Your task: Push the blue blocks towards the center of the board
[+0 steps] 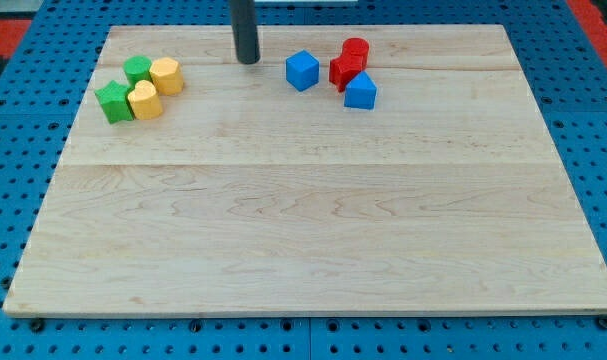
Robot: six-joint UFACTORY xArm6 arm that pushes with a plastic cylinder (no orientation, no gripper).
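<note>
Tip [247, 61] is set near the top edge, left of the blue cube [302, 71], likely for a push. No claw is fitted; nothing is held.

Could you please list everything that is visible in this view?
blue blocks: 2, blue; cube at top centre, the other to its right, below the reds
red blocks: 2, red; and, top, right of centre, touching
green blocks: 2, green; and, top left cluster
yellow blocks: 2, yellow; and, same cluster
board: 1, pale wood, on blue pegboard
my tip: 1, dark rod, left of the blue cube, apart
</note>
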